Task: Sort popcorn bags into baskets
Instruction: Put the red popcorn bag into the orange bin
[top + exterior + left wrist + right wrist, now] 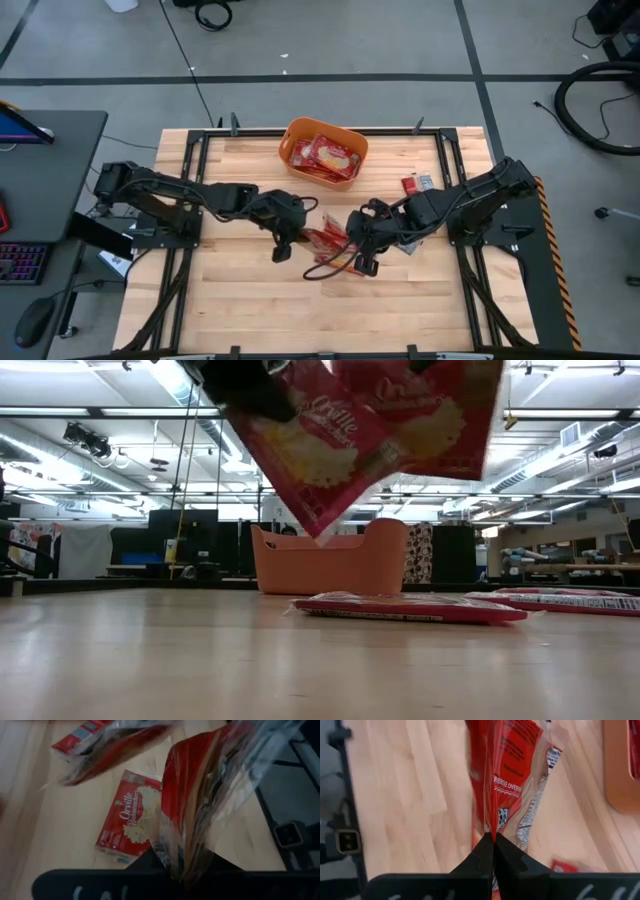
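Note:
Each gripper is shut on its own red popcorn packet above the table's middle. My left gripper (281, 250) (180, 870) has a packet (200, 800) (320, 440). My right gripper (366, 262) (493, 840) has another (512, 770) (430, 405). Both packets hang clear of the wood. One more packet (132, 815) (410, 607) lies flat on the table under them. The orange tub (290, 145) (330, 555) stands near the far edge, with several packets (328, 155) lying in it. My left gripper pinches its packet by a narrow end (182, 862), at the clear wrapper's edge. The packet is lifted clear of the table and shows edge-on, tilted. My right gripper pinches its packet between the two shut fingers (512, 862) at one edge (495, 827). That packet is also lifted clear and reaches away from the fingers, edge-on to the wrist camera.
More packets (418, 183) (570, 600) lie flat on the right side of the table, near the right arm. A dark cable loops from the right arm between the grippers. Bare wood (250, 310) stretches along the near side.

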